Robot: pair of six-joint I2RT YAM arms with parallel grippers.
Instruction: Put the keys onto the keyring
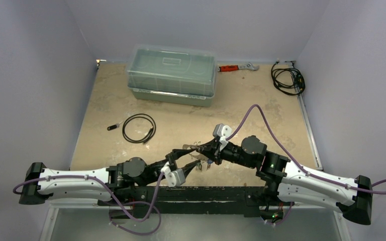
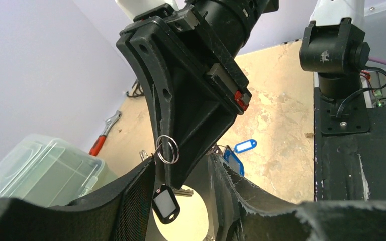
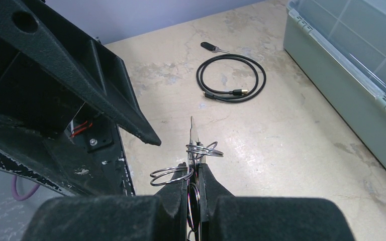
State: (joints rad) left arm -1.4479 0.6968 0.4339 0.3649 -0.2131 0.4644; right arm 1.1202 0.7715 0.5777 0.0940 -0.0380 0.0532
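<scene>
Counting 1 keyring [image 3: 192,131], 2 blu-tag keys [image 2: 245,145], 1 wht-tag key [image 2: 166,203].

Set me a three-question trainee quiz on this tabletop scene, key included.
1. True or false: the orange-handled wrench lies inside the lidded plastic box.
2. Multiple choice: the black cable loop lies A) on top of the box, B) flat on the table, C) under the wrench.
3. Fill in: the jaws of the right gripper are ____ on the keyring.
Key: 1 false; 2 B; 3 shut.
</scene>
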